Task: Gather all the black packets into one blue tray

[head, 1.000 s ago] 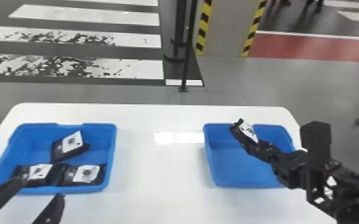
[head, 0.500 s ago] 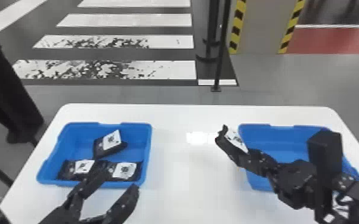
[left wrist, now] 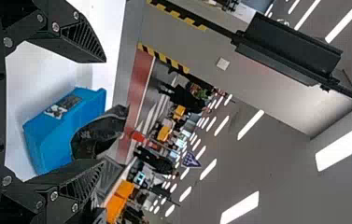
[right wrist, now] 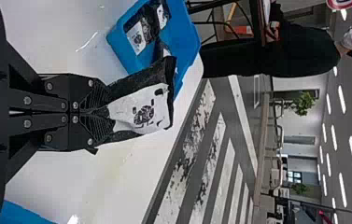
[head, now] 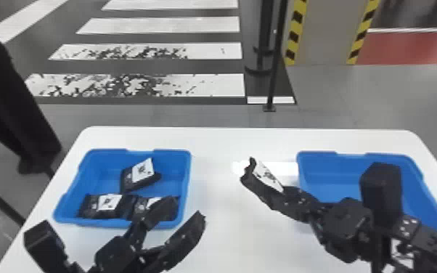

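Right gripper [head: 285, 194]: pinching a packet [head: 265, 178] by one end. Packet sticks out past the fingertips, long axis roughly in line with them, free end toward the desk's [head: 228, 236] far edge and leftward. It's between the trays, near the right tray's [head: 337, 154] left wall.

Left tray [head: 188, 178] is across to the left, 3 packets [head: 141, 176] inside. Likely move: pass the packet, free end leading, to the left gripper. Left gripper [head: 188, 208] is spread by that tray's near right corner, nearer the target; I'd watch clearance.
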You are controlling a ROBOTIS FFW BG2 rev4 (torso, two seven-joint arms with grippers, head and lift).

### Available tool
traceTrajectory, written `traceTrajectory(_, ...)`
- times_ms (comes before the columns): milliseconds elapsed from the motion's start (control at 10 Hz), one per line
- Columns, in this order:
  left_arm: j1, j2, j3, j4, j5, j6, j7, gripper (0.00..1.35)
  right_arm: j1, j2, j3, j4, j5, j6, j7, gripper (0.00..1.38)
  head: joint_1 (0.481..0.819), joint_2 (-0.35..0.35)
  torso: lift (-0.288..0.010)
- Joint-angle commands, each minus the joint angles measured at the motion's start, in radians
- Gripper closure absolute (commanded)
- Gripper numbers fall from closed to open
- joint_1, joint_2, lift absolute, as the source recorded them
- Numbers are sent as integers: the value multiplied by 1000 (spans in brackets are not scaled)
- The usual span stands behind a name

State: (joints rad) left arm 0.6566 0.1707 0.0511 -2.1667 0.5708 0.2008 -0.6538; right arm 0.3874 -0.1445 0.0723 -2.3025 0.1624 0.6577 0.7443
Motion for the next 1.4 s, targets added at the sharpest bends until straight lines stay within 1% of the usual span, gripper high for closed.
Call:
traceTrajectory(0,-65,10,-59,70,63,0,-6,288,0,-6,31,-8,11,0,7,1283,695,41,-110)
traceTrajectory(200,-136,12,-97,109,71,-22,-7,288,0,-12,71,-11,9,0,17,1283,695,28,-110)
traceTrajectory(500,-217,10,-135,209,87,-34,-6,294,5,-20,105,-35,11,0,29,1285,695,43,-110)
traceTrajectory(600,-232,10,-149,239,101,-41,-6,360,3,-20,111,-40,13,0,30,1285,695,48,-110)
traceTrajectory(800,-259,10,-177,285,109,-46,-6,848,3,-20,117,-43,15,0,35,1283,695,47,-110)
traceTrajectory(900,-266,10,-185,293,101,-100,-6,1064,0,-21,119,-38,17,0,37,1283,695,43,-110)
traceTrajectory(1000,-266,10,-189,293,87,-159,2,1202,0,-21,119,-35,19,2,40,1283,695,41,-110)
traceTrajectory(1100,-269,12,-189,293,73,-179,2,1207,0,-21,119,-35,19,2,41,1285,695,46,-110)
traceTrajectory(1200,-271,12,-187,293,57,-223,3,1207,0,-20,119,-33,19,2,43,1283,695,49,-110)
traceTrajectory(1300,-274,12,-181,293,39,-235,2,1207,-2,-21,119,-30,15,2,44,1282,695,55,-110)
